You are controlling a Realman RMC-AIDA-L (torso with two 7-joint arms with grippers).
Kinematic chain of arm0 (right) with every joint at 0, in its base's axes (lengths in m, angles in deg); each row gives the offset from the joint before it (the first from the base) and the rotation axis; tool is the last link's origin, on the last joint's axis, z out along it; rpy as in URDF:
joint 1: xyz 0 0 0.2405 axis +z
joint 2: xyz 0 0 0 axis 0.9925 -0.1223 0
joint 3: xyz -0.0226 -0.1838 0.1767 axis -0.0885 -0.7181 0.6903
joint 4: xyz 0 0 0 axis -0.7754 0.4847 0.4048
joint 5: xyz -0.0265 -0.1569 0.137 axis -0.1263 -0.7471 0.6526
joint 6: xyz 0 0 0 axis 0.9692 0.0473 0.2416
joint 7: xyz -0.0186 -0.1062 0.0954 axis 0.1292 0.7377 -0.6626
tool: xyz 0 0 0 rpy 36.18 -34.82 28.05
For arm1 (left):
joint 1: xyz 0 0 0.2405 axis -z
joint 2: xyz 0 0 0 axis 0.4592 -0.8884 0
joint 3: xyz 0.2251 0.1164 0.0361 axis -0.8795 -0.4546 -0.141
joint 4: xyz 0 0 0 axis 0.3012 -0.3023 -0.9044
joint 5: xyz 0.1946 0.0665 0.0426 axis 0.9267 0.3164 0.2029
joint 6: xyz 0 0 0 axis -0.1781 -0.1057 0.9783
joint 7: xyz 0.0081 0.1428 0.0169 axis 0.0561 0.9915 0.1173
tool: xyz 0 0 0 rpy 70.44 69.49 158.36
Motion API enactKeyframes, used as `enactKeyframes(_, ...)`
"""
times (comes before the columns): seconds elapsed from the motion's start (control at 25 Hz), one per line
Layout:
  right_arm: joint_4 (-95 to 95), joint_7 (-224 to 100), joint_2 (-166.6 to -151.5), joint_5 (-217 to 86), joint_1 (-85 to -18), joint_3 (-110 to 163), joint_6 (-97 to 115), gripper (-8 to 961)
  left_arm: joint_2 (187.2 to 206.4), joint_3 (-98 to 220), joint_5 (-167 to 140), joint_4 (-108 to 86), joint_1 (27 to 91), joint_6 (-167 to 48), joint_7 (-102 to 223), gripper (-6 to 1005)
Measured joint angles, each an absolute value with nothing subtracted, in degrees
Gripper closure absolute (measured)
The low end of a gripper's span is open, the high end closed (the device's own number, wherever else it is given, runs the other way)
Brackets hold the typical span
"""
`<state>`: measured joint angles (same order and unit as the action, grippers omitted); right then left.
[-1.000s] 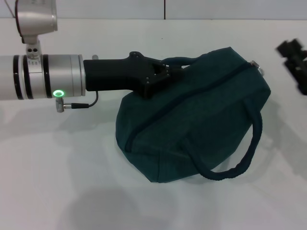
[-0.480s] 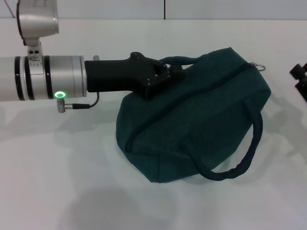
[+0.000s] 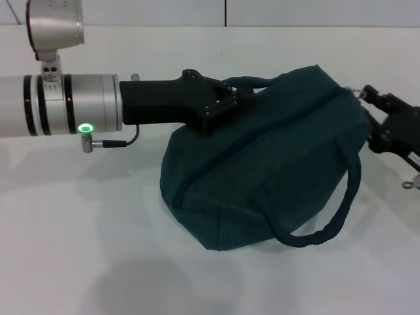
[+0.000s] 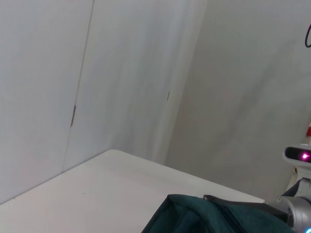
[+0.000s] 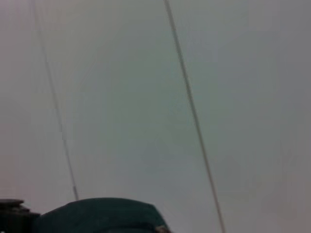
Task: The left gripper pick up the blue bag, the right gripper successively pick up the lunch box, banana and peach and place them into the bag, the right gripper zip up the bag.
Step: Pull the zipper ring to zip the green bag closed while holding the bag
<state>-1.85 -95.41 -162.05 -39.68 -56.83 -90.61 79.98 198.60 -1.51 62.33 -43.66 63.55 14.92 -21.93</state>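
The blue bag (image 3: 262, 170) lies on the white table (image 3: 79, 249), its zip running closed along the top. My left gripper (image 3: 231, 102) is shut on the bag's far handle (image 3: 252, 82). The near handle (image 3: 335, 216) loops loose at the bag's front right. My right gripper (image 3: 369, 117) stands open at the bag's right end, one finger beside the metal zip pull (image 3: 357, 92). The bag's top shows in the left wrist view (image 4: 204, 216) and the right wrist view (image 5: 97, 216). The lunch box, banana and peach are out of view.
A small metal ring (image 3: 412, 184) hangs from the right gripper. A white wall (image 3: 295, 12) runs along the back of the table.
My right gripper drew back toward the right edge, then came in low to the bag's right end by the zip pull. The left arm crept slightly right, still holding the handle.
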Motion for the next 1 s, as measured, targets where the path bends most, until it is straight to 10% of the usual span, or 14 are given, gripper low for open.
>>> enactKeyframes(0.6,-4.86,-92.48,-162.02,-42.17,-56.02,-90.84,80.07,584,199.19,-1.36,61.87,-43.73,63.44,14.92,-21.93,974)
enactKeyframes(1.0,-4.76,-92.44,-162.18,-41.70,-57.54,-90.24,80.26,760,199.46,0.17,62.03,-43.60,63.32,14.93,-21.93,975)
